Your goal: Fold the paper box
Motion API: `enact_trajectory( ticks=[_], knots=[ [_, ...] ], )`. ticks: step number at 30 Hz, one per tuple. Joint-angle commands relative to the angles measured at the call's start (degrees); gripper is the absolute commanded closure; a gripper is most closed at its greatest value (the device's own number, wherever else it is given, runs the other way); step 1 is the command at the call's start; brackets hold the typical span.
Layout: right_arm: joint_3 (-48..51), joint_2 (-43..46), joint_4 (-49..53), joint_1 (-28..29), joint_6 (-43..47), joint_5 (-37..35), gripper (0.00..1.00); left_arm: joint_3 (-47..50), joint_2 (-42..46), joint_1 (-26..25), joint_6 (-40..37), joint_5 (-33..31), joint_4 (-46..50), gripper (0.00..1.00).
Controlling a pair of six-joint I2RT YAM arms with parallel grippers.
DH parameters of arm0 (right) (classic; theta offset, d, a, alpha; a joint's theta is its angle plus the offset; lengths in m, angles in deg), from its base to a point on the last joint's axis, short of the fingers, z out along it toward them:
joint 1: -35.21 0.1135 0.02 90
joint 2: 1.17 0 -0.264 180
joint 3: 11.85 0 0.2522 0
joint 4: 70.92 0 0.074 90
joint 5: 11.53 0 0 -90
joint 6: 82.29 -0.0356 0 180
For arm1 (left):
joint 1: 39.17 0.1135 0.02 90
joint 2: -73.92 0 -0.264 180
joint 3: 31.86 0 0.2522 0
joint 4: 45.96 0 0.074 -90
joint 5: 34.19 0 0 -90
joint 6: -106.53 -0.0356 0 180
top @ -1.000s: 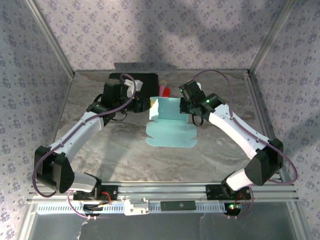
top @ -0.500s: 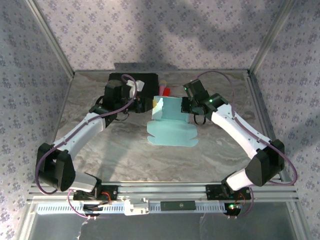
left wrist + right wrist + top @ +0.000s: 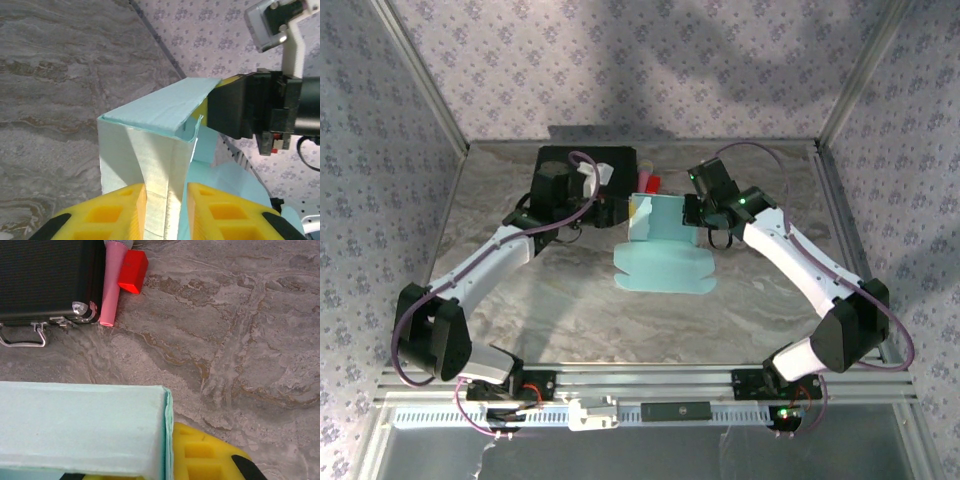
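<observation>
Top external view: we list one pale light-blue thin-card paper box (image 3: 660, 262), its base well above the grey marbled tabletop (image 3: 550, 300) and its rear wall upright. The left gripper's parted fingers are at the box's left side flap. The right gripper (image 3: 693, 215) is at the wall's right edge; we cannot tell its grip. Bare table lies on the box's near side. A black rectangular case (image 3: 45, 275), a pink tube (image 3: 111, 285) and a red block (image 3: 132, 271) lie beyond the box.

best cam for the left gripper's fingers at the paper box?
Left wrist: the left gripper's parted fingers are at the paper box's side flap, close up. Top external shows the whole box, the fingers tiny. Right wrist shows the box's other end.
</observation>
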Motion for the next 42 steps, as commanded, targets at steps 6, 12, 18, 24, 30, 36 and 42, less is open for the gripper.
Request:
enact_trajectory(
  ticks=[6,12,18,24,30,36,42],
  knots=[
    [0.0,1.0,-1.1,0.8,0.3,1.1,1.00,-3.4,-1.3,-2.7,-3.7,-5.3,3.9,0.83],
    [-0.1,0.9,-1.2,1.4,0.3,1.2,1.00,-3.8,-1.4,-3.8,-3.4,-7.5,4.0,0.95],
    [-0.2,0.6,-1.1,2.2,0.2,0.6,1.00,-5.0,-1.3,-5.9,-5.2,-12.3,6.8,0.95],
    [-0.2,0.4,-1.2,2.5,0.3,0.8,1.00,-5.7,-2.0,-6.9,-5.9,-13.5,7.4,0.83],
    [-0.3,0.5,-1.0,2.7,0.5,1.2,1.00,-7.3,-3.2,-7.2,-6.4,-13.9,8.2,0.84],
    [-0.2,0.6,-1.5,2.8,0.5,1.9,1.00,-8.6,-4.1,-8.1,-7.1,-14.7,9.3,0.87],
    [-0.4,0.5,-2.0,2.8,0.9,3.1,1.00,-9.5,-5.0,-9.4,-8.2,-16.4,10.5,0.81]
  ],
)
